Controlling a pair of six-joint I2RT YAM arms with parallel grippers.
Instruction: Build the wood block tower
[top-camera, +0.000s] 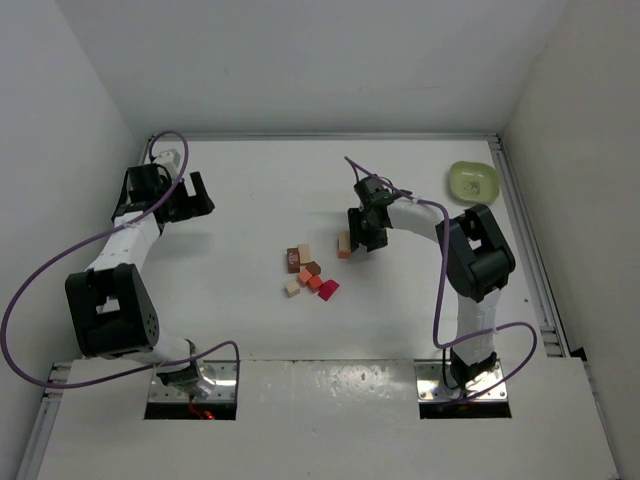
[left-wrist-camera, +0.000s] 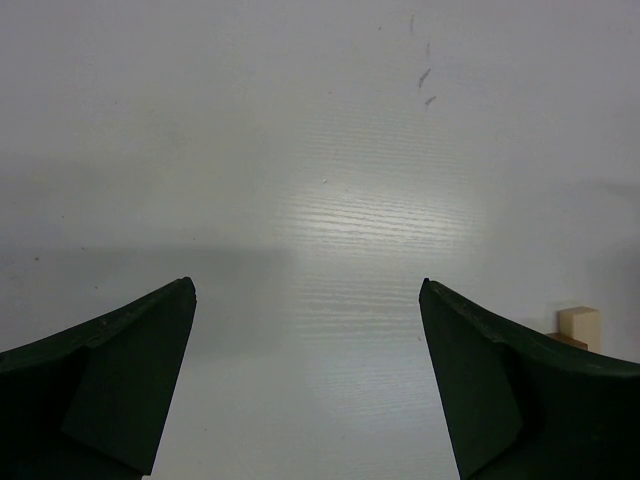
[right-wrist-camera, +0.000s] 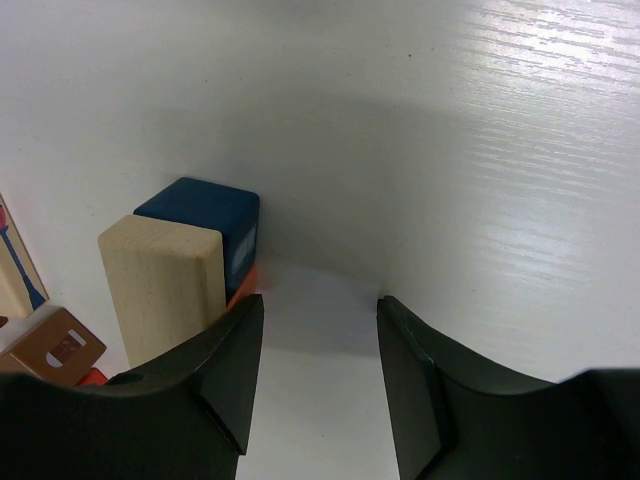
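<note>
The right gripper holds its fingers parted. Bare white table shows in the gap and nothing is clamped. The tips sit just beside the tower, whose pale upright piece stands right at one fingertip; whether they touch cannot be told. A dark blue block presses against the tower's far side, and a sliver of orange shows at its foot. A brown block lies close by the tower on its other side. From above, the tower reads as a pale piece over an orange one, with the right gripper immediately to its right.

The loose wood blocks lie in a small cluster just left of the tower and a little nearer the arm bases. They are dark brown, pale, orange and magenta-pink pieces, touching or nearly so.

The left gripper has its fingers spread wide over the table, with nothing between them. A pale cube peeps past one finger. From above, the left gripper hangs well apart from the tower, far to its left.

A light green bowl sits well to the right of the tower, toward the back of the table. Its hollow shows only its own green surface.
</note>
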